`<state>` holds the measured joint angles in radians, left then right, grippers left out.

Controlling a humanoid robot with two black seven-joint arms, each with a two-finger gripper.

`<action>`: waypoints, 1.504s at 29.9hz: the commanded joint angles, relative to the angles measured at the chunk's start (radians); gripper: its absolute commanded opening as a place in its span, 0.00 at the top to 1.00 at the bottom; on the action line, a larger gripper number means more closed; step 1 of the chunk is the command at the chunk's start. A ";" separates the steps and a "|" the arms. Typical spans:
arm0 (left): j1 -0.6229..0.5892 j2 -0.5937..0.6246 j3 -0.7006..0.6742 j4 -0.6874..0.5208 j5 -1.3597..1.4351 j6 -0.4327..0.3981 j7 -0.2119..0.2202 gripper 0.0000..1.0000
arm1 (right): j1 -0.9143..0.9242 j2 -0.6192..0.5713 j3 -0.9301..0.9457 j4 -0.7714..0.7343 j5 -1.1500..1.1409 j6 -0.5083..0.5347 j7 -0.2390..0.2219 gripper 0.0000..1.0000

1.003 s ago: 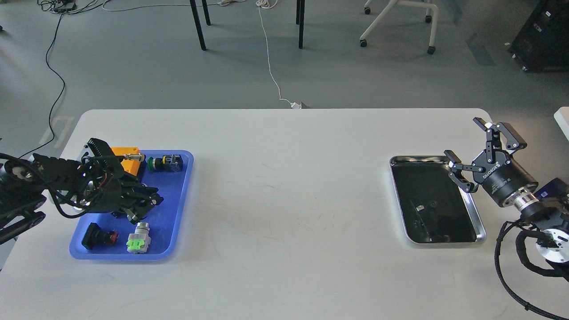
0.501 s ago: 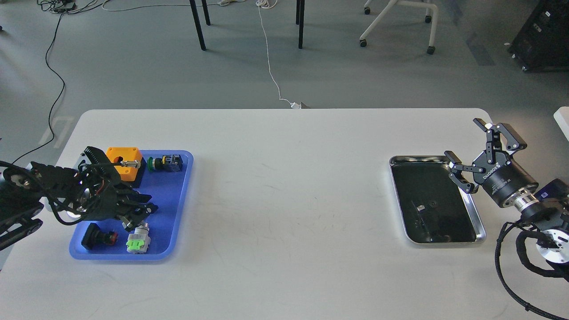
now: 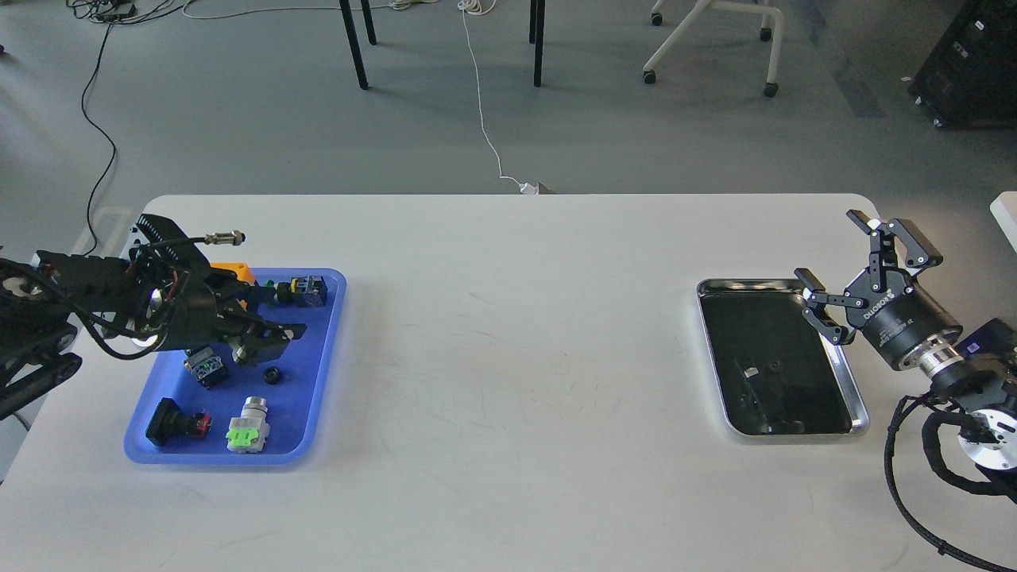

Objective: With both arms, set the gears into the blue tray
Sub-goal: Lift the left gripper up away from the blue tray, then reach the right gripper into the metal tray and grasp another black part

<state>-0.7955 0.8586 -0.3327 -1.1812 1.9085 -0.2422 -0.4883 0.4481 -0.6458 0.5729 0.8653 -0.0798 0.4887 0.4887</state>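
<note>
The blue tray (image 3: 318, 397) lies at the table's left. One gear (image 3: 272, 374), a tiny black disc, rests free on its floor near the middle. My left gripper (image 3: 280, 332) hovers just above and behind that gear, fingers parted and nothing between them. A small pale fleck (image 3: 772, 366) shows on the mirror-like bottom of the steel tray (image 3: 858, 413) at the right. Over that tray's far right corner my right gripper (image 3: 830, 248) stands wide open and empty.
The blue tray also holds an orange box (image 3: 242, 273), a green button on a blue block (image 3: 300, 290), a small black-and-green part (image 3: 205, 368), a black push-button with red collar (image 3: 179, 422) and a green-faced silver switch (image 3: 248, 427).
My left gripper has drawn up and back from the tray's near middle, uncovering the gear and a small black-and-green part on the tray floor. The right arm has not moved.
</note>
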 commanded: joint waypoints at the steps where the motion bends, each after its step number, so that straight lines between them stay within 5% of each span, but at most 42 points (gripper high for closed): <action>1: 0.001 -0.021 -0.026 -0.029 -0.355 0.004 0.000 0.02 | 0.006 0.000 -0.001 0.001 0.000 0.000 0.000 0.02; 7: 0.045 -0.110 -0.054 -0.034 -1.026 0.112 0.000 0.02 | 0.012 0.000 -0.002 0.004 0.000 0.000 0.000 0.02; 12: 0.198 -0.225 -0.280 -0.029 -1.149 0.290 0.000 0.02 | 0.015 0.000 -0.004 0.009 -0.002 0.000 0.000 0.02; 17: 0.323 -0.342 -0.496 -0.020 -1.154 0.267 0.000 0.02 | 0.020 0.000 -0.005 0.011 -0.002 0.000 0.000 0.02; 19: 0.419 -0.417 -0.638 -0.014 -1.154 0.192 0.000 0.02 | 0.027 0.000 -0.007 0.012 -0.014 0.000 0.000 0.02; 22: 0.467 -0.466 -0.724 0.015 -1.164 0.083 0.071 0.02 | 0.069 -0.008 -0.022 0.012 -0.076 0.000 0.000 0.02; 37: 0.492 -0.486 -0.749 0.026 -1.168 0.040 0.094 0.02 | 0.489 -0.236 -0.275 0.288 -1.381 0.000 0.000 0.02; 45: 0.493 -0.486 -0.750 0.025 -1.166 0.037 0.094 0.02 | 0.626 -0.236 -0.536 0.274 -1.920 0.000 0.000 0.02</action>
<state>-0.3028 0.3726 -1.0832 -1.1556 0.7422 -0.2046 -0.3944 1.0537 -0.8858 0.1051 1.1458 -1.8815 0.4889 0.4890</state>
